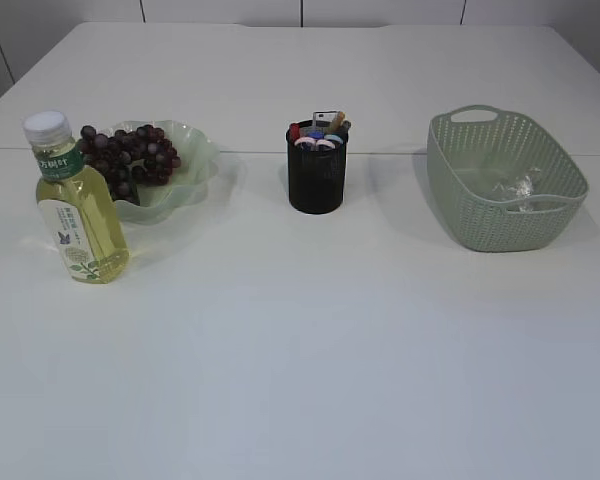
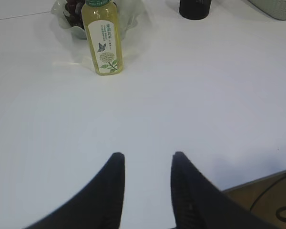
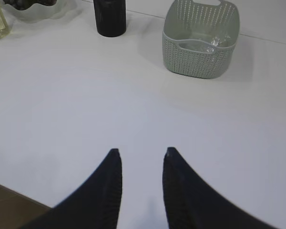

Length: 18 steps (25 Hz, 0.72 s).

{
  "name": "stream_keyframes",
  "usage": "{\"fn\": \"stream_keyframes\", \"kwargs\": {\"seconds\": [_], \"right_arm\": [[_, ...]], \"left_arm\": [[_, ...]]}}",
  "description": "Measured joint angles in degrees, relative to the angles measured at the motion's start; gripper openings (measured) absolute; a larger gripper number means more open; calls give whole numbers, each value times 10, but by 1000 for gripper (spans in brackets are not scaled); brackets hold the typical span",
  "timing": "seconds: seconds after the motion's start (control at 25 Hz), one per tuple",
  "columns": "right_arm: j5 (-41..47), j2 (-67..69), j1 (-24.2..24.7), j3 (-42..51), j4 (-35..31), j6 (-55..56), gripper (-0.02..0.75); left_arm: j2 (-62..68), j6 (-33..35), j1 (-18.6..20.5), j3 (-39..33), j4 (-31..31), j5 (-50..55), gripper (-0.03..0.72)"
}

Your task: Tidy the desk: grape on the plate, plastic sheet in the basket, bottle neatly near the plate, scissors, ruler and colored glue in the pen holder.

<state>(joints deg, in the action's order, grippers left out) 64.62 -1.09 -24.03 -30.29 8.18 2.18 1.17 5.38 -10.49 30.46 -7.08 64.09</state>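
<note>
A bunch of dark grapes (image 1: 128,158) lies on the pale green plate (image 1: 195,160) at the back left. A bottle (image 1: 73,200) of yellow drink with a white cap stands upright in front of the plate's left side; it also shows in the left wrist view (image 2: 104,38). The black mesh pen holder (image 1: 316,170) in the middle holds scissors, a ruler and colored glue. The green basket (image 1: 505,180) at the right holds a clear plastic sheet (image 1: 515,188). My left gripper (image 2: 147,155) and my right gripper (image 3: 141,151) are open and empty above the near table; neither shows in the exterior view.
The white table (image 1: 310,340) runs wide in front of the objects. Its near edge shows in the left wrist view at the lower right (image 2: 257,181), with cables below, and in the right wrist view at the lower left (image 3: 14,193).
</note>
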Motion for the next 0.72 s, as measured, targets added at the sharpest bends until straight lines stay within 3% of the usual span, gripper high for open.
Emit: {"fn": "stream_keyframes", "kwargs": {"seconds": [0.72], "right_arm": [[10,0,0,16,-22,-42,251]], "left_arm": [[0,-21,0,-1,16,-4,246]]}}
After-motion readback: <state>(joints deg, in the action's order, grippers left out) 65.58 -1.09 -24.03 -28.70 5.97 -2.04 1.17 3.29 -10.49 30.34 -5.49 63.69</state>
